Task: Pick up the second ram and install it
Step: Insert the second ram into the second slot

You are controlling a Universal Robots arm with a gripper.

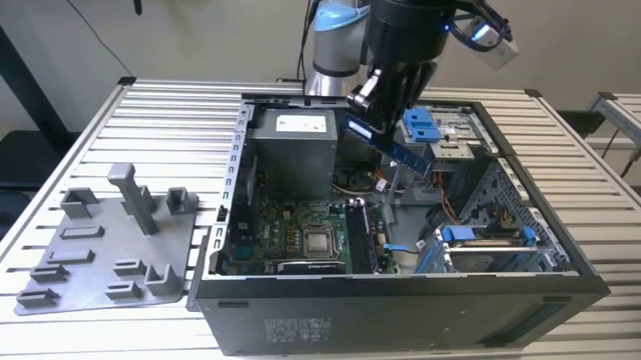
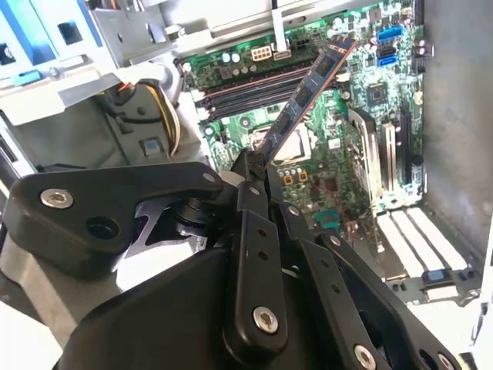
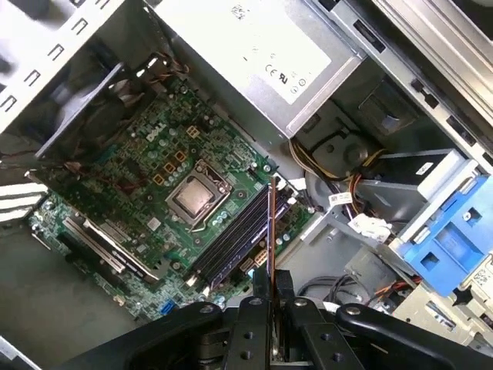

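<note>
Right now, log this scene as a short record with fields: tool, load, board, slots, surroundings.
tool: shut on the middle part of the second ram
load: second ram, tilted, held in the air over the open case, not seated
board: green board lies inside the case
slots: long, black, on the green board; ram clear of them
surroundings: grey tray on the table, at the exterior view's left of the case

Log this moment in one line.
state: holding | jaws: shut on thin dark chip-studded ram strip | location: above green motherboard in open black computer case | seated: no
</note>
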